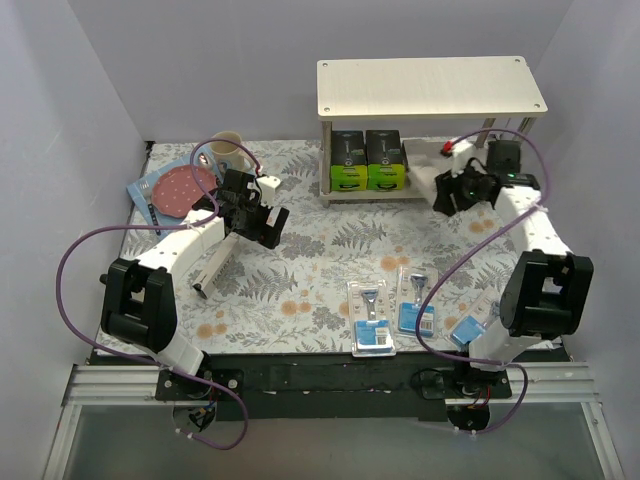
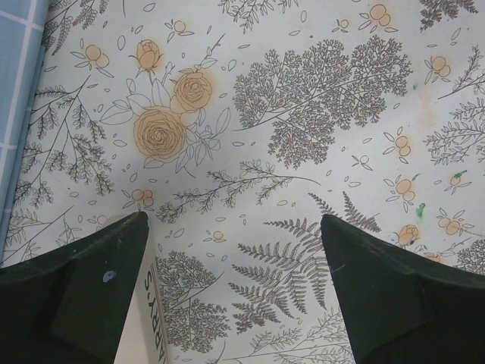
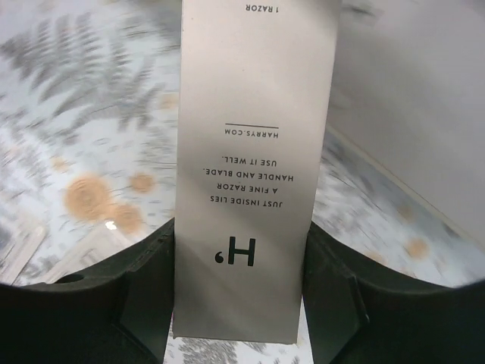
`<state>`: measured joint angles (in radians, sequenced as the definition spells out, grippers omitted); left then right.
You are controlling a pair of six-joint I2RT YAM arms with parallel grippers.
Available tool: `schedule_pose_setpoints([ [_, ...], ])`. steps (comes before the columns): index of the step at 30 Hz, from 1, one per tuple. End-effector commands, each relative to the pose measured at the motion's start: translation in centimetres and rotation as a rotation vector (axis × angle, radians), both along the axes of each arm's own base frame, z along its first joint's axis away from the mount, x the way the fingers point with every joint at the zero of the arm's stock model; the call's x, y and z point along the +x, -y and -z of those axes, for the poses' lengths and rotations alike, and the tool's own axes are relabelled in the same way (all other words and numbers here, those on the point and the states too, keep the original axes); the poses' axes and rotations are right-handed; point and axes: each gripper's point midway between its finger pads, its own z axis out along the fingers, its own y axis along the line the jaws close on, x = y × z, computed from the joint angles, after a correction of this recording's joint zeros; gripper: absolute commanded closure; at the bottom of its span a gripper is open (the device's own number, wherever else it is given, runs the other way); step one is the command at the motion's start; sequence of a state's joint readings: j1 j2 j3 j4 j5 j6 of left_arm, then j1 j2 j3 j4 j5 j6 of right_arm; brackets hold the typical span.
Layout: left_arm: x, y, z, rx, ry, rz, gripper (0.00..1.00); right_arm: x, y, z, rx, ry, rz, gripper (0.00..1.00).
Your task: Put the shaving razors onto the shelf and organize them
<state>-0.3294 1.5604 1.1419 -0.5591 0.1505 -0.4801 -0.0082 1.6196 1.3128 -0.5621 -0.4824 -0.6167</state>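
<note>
My right gripper is shut on a slim white Harry's razor box, its fingers pressed against both long sides. From above, the right gripper hangs beside the right end of the shelf's lower tier. Two black-and-green razor boxes stand side by side on that tier. My left gripper is open over the floral mat, just beyond a second white Harry's box lying flat. That box shows by the left finger. Three blue-carded blister packs lie near the front.
A cream mug and a pink speckled plate on a blue cloth sit at the back left. White walls close in both sides. The shelf's metal legs stand on the mat. Purple cables loop off both arms.
</note>
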Motion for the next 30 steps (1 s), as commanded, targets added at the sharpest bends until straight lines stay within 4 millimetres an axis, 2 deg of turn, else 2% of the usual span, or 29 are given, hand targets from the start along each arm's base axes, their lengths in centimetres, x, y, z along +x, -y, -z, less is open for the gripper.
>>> schedule_pose_setpoints([
  [1, 0.6, 0.6, -2.0, -0.045, 0.05, -0.002, 0.02, 3.4, 6.7, -4.6, 0.11, 0.125, 0.419, 0.38],
  [4, 0.4, 0.5, -1.8, -0.04, 0.043, 0.0, 0.02, 5.0, 8.7, -5.4, 0.132, 0.16, 0.541, 0.38],
  [6, 0.3, 0.4, -1.6, -0.034, 0.037, -0.003, 0.02, 6.0, 9.4, -4.7, 0.151, 0.134, 0.611, 0.39],
  [7, 0.2, 0.4, -1.6, -0.032, 0.034, -0.002, 0.02, 6.7, 9.8, -5.2, 0.163, 0.145, 0.635, 0.39],
  [8, 0.2, 0.3, -1.5, -0.028, 0.033, -0.002, 0.02, 7.2, 9.9, -4.5, 0.176, 0.129, 0.649, 0.39],
  [10, 0.1, 0.2, -1.5, -0.021, 0.028, -0.003, 0.02, 8.2, 9.8, -4.8, 0.215, 0.141, 0.667, 0.39],
  [21, -0.6, -0.9, -0.5, 0.037, 0.011, -0.003, 0.02, 11.3, 9.7, -1.6, 0.253, 0.104, 0.688, 0.38],
  [25, -0.8, -1.1, -0.2, 0.047, 0.002, -0.002, 0.02, 11.8, 8.6, -0.3, 0.248, 0.095, 0.671, 0.36],
  [28, -0.9, -1.3, -0.1, 0.056, -0.003, -0.003, 0.02, 12.3, 7.1, -0.1, 0.219, 0.114, 0.621, 0.33],
  [30, -1.1, -1.4, 0.0, 0.06, -0.007, -0.003, 0.02, 12.7, 6.7, 0.3, 0.2, 0.118, 0.619, 0.32],
])
